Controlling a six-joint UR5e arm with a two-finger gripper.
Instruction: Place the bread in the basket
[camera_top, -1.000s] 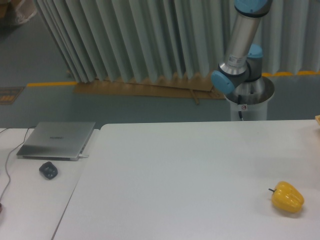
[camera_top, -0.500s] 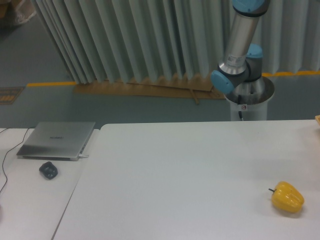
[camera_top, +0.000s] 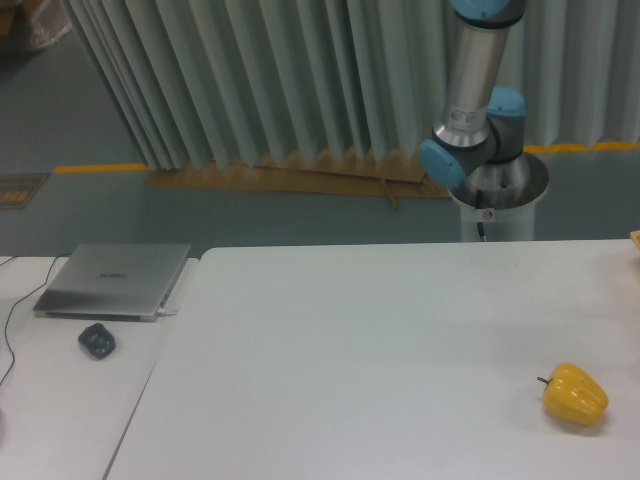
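On the white table (camera_top: 380, 340), fixed camera view: one glossy yellow bell pepper (camera_top: 575, 395), lying on its side near the right front edge, dark stem pointing left. A sliver of a tan object (camera_top: 635, 238) shows at the far right edge of the table; too little of it is visible to identify.

On the adjoining white table to the left (camera_top: 60, 400): one closed silver laptop (camera_top: 113, 280) at the back, one dark computer mouse (camera_top: 96, 341) just in front of it, one thin dark cable (camera_top: 12, 330) running along the left side.

Behind the tables: UR5e arm (camera_top: 470, 90), silver tube with light-blue joint caps, rising from a round metal pedestal (camera_top: 500, 195) and leaving the frame at the top. Its gripper is out of frame, so its opening cannot be told.

Backdrop: pleated grey-green curtain (camera_top: 250, 80), brown board (camera_top: 290, 178) along its foot, yellow floor line (camera_top: 95, 167).

Bread: not seen in this view. Basket: not seen in this view
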